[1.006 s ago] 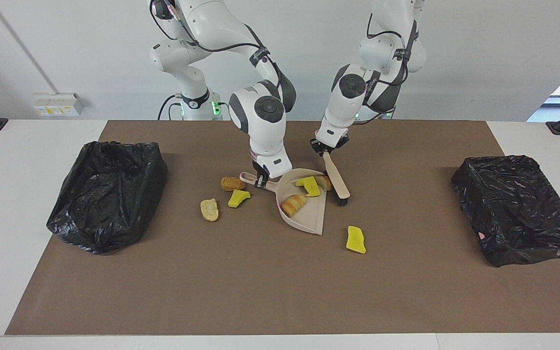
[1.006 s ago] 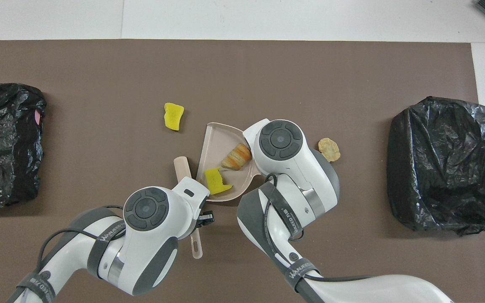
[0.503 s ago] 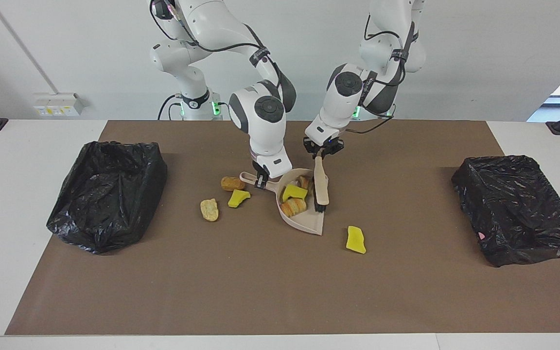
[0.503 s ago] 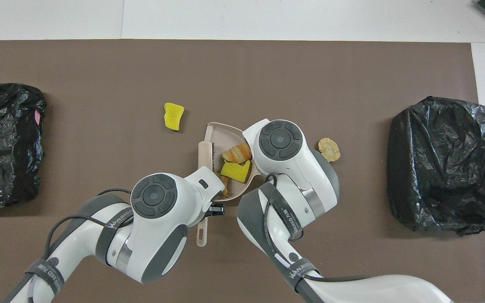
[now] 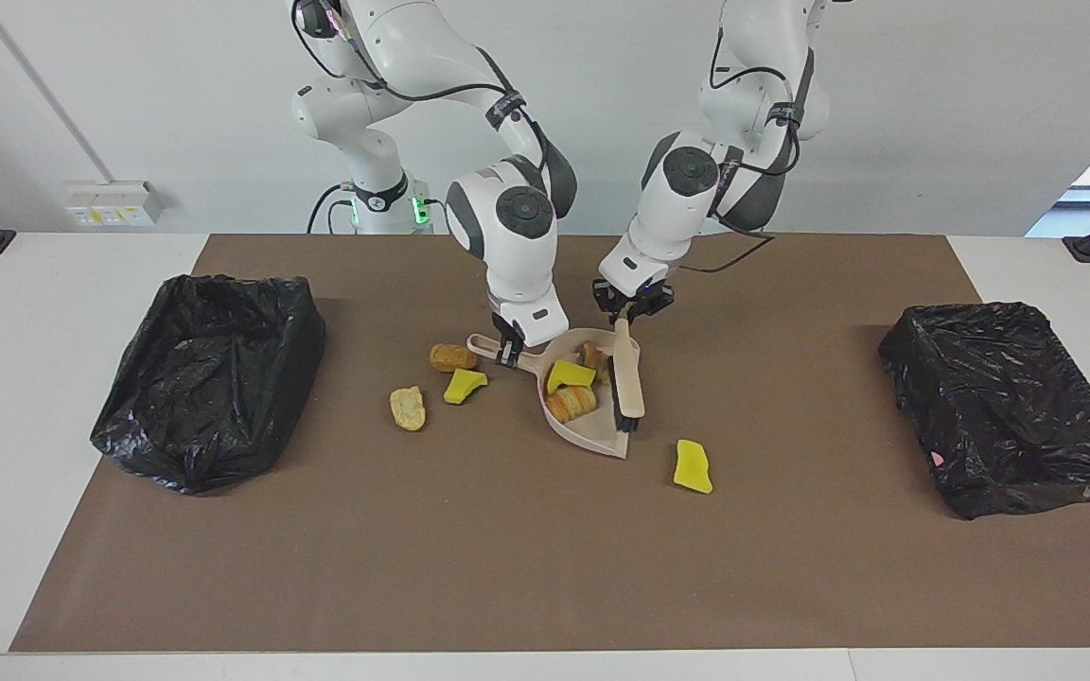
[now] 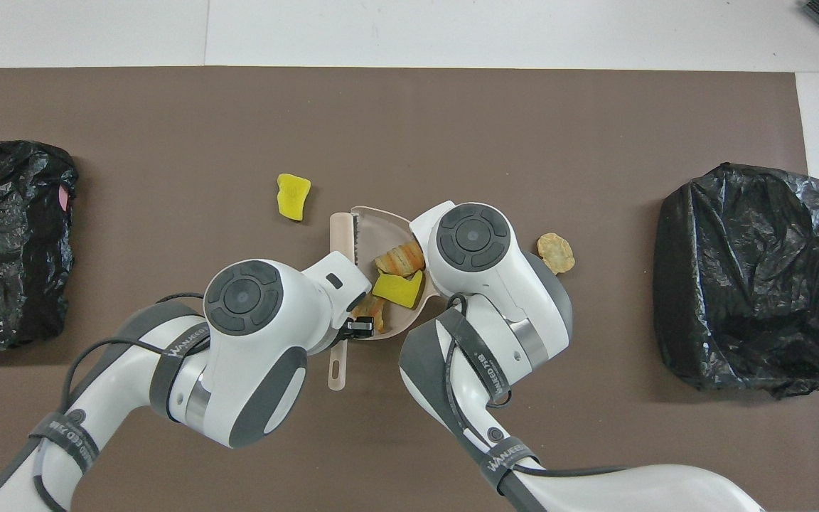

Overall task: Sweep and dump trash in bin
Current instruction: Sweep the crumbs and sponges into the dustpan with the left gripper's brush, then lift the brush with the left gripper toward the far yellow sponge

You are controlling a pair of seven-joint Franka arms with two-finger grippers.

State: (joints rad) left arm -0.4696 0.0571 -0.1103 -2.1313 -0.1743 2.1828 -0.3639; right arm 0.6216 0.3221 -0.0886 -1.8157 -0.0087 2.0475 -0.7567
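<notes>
Facing view: the left gripper (image 5: 623, 312) has its fingers clamped on the brush (image 5: 627, 378) handle, bristles in the dustpan (image 5: 592, 430); the right gripper (image 5: 507, 352) pinches the dustpan's handle. Three pieces of trash (image 5: 571, 390) lie in the pan; four wait on the surface (image 5: 507, 549), both bins (image 5: 209, 374) unfed.

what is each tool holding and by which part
Left tool holds the brush by its handle; right tool holds the dustpan by its handle.
</notes>
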